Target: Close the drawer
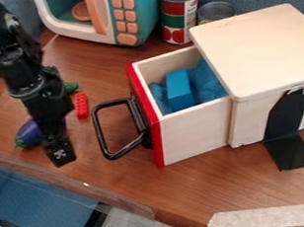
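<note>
I can't tell whether the hand (60, 153) is clenched or released, but an off-centre push on the handle (100, 133) beside it could skew the open drawer (195, 138) and jam it.

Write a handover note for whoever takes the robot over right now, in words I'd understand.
Gripper: over the table, in front of the drawer and clear of its handle.
Drawer: open, its red front standing out from the wooden box. A blue block lies inside on blue cloth.
Done: the drawer is not closed yet.
Left: push the front toward the box until the drawer is shut. The block seems unlikely to need moving first.
</note>
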Controlling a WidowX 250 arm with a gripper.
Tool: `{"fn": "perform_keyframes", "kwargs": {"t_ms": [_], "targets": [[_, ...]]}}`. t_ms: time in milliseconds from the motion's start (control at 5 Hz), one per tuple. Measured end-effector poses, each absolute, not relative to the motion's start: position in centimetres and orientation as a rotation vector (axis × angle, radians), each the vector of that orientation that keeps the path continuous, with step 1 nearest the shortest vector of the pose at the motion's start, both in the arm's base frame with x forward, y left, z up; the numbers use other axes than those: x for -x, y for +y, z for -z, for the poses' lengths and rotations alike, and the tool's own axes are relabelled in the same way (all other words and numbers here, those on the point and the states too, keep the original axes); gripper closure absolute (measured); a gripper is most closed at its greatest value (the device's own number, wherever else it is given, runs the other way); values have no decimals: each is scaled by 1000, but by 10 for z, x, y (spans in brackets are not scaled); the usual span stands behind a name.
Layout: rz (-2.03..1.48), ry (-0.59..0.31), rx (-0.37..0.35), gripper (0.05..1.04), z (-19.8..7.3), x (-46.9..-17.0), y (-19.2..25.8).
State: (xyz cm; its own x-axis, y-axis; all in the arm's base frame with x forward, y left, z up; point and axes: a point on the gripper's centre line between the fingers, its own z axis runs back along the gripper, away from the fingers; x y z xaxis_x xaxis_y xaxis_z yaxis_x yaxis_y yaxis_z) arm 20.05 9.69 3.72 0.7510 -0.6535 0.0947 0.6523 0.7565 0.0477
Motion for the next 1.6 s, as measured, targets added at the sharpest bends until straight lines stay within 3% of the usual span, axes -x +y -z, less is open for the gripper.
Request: {"fn": "perform_keyframes", "kwargs": {"t_ms": [1000,1600], "targets": [[824,-169,5,82,-16,-235,38],[830,-203,12,82,-26,-267,7]]}}
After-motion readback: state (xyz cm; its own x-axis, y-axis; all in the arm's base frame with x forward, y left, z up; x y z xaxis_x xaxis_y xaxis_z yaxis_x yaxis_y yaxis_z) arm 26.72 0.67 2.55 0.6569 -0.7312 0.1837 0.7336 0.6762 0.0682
